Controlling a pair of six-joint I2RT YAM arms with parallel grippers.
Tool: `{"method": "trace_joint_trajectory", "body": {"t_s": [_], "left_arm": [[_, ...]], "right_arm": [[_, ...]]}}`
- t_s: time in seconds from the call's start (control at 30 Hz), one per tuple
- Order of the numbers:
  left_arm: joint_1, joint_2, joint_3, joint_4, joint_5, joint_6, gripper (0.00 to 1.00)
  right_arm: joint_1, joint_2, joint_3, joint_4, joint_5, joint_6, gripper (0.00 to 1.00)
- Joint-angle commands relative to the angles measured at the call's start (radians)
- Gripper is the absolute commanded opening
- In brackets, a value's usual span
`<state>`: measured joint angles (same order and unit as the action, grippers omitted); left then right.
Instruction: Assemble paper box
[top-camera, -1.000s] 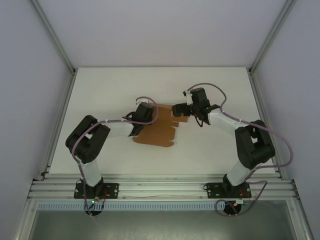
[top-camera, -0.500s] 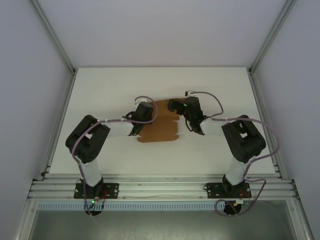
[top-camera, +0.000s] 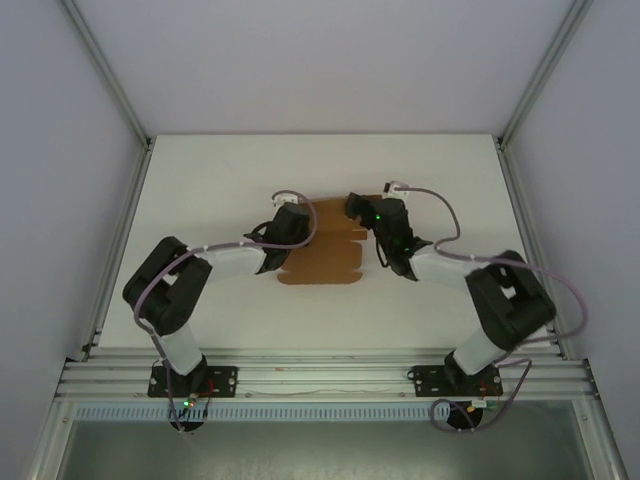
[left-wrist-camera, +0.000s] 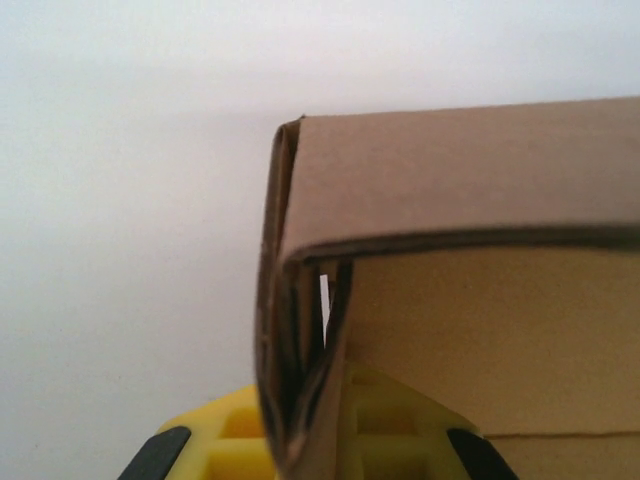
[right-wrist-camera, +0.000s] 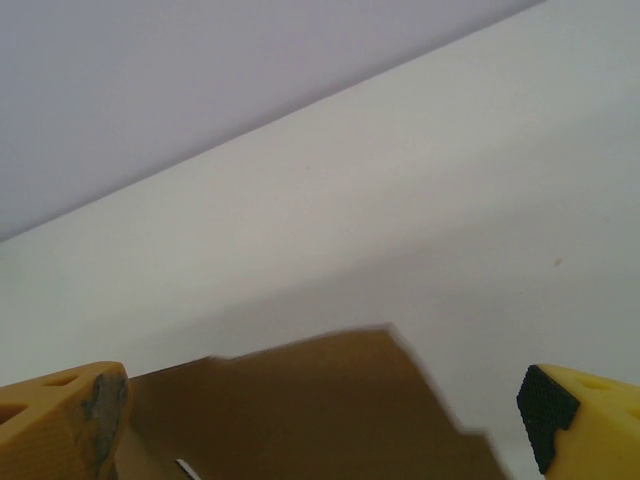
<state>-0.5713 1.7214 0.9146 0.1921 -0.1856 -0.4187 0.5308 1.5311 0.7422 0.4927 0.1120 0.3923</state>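
The paper box (top-camera: 322, 258) is a brown die-cut cardboard sheet lying mid-table, partly folded along its left side. My left gripper (top-camera: 287, 226) is shut on that left edge; in the left wrist view the folded layers of the paper box (left-wrist-camera: 460, 200) are pinched between the yellow fingers (left-wrist-camera: 225, 435) of the left gripper (left-wrist-camera: 310, 440). My right gripper (top-camera: 358, 210) hovers over the sheet's far right corner, open. In the right wrist view a brown flap of the paper box (right-wrist-camera: 300, 410) lies below the right gripper (right-wrist-camera: 320, 425), with its fingers (right-wrist-camera: 60, 420) wide apart and touching nothing.
The white table (top-camera: 220, 170) is bounded by aluminium frame rails (top-camera: 120, 240) on the left and right and a slotted rail (top-camera: 320, 375) at the near edge. Pale enclosure walls rise on three sides.
The sheet has swung from a tilt to lie squarer. The right gripper rose over its far right corner, and the right elbow shifted. The left gripper kept its hold.
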Motion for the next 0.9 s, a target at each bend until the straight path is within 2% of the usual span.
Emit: {"method": "trace_joint_trajectory", "body": {"t_s": [0.0, 0.13, 0.27, 0.53, 0.63, 0.77, 0.87], "left_arm": [[0.032, -0.079, 0.007, 0.022, 0.033, -0.005, 0.0], [0.072, -0.136, -0.001, 0.025, 0.026, -0.004, 0.0], [0.082, -0.157, 0.025, -0.017, 0.003, 0.012, 0.0], [0.082, -0.156, 0.021, 0.006, 0.055, -0.004, 0.0], [0.082, -0.16, 0.011, 0.013, 0.069, -0.01, 0.0], [0.082, -0.162, -0.003, 0.021, 0.07, -0.008, 0.0], [0.082, -0.157, -0.007, 0.017, 0.068, -0.002, 0.0]], "right_arm": [[-0.048, -0.146, -0.048, -0.183, -0.029, 0.001, 1.0], [-0.129, -0.292, -0.112, -0.303, -0.194, -0.043, 1.0], [-0.137, -0.342, -0.116, -0.426, -0.246, -0.123, 1.0], [-0.138, -0.194, -0.067, -0.269, -0.272, -0.117, 1.0], [-0.138, -0.129, -0.016, -0.243, -0.348, -0.13, 1.0], [-0.139, -0.111, -0.006, -0.167, -0.392, -0.127, 1.0], [-0.139, -0.115, 0.004, -0.184, -0.397, -0.142, 1.0]]}}
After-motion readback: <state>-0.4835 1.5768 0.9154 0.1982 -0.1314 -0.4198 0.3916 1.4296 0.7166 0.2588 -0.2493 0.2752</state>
